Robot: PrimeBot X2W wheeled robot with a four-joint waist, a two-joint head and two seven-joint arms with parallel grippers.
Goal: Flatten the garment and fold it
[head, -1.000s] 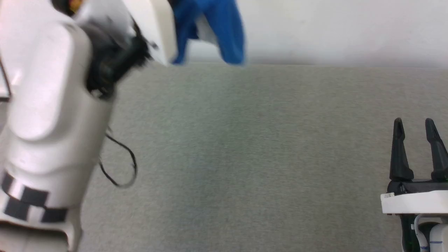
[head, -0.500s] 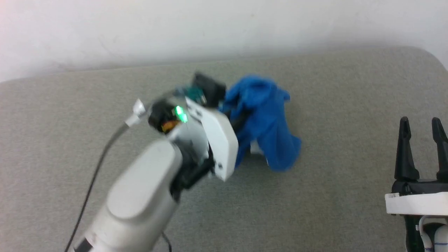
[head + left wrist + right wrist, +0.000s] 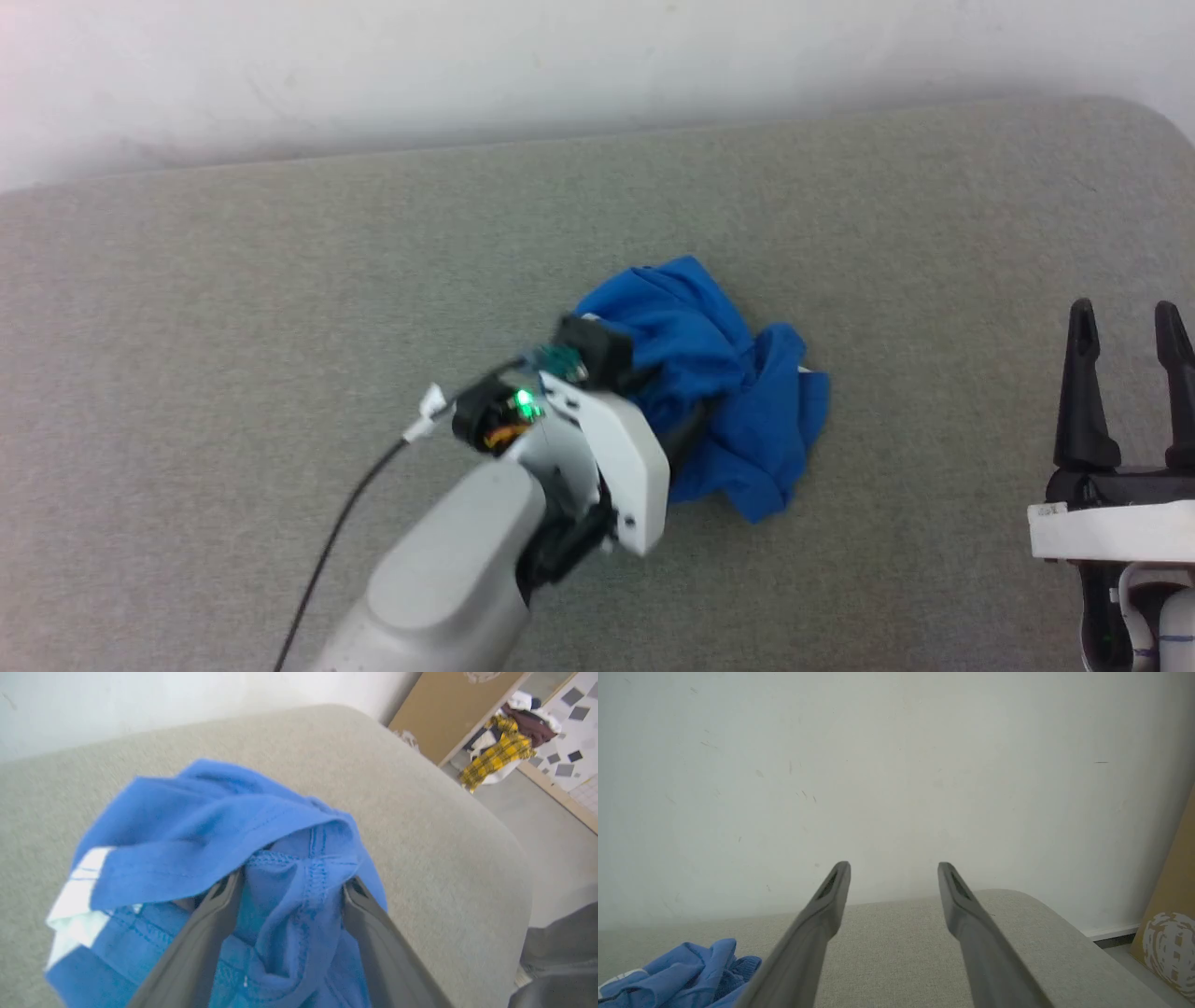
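1. Plainly early in the job: your left pincer (image 3: 292,882) stands spread wide over the garment (image 3: 738,401). A ridge of blue cloth lies loose between its two fingers and is not nipped by them.
2. The garment sits in a crumpled heap on the grey surface (image 3: 280,327), under and just beyond that pincer's tips. It is probably there because this open stretch leaves room on every side to spread it.
3. A white stripe (image 3: 74,891) peeps out beside the pincer's finger, on the left of the left wrist view, tucked under a blue flap. That suggests the shorts are doubled over on themselves, with no leg or waistband laid out yet.
4. Your right pincer (image 3: 1125,308), likewise spread and holding nothing, hovers well apart from the heap, which lies off to its left. Its fingers point toward the pale wall (image 3: 878,765). It looks parked there to give the left arm room, while staying near enough to take a second corner.
5. By this showing, flattening has barely begun and folding has not started.
6. The next move seems to call for lifting your left pincer clear, then finding a hem or waistband edge for each pincer to draw apart.
7. One risk: the soft cloth draped against the left pincer's fingers may cling and ride up with them, bunching the heap further.
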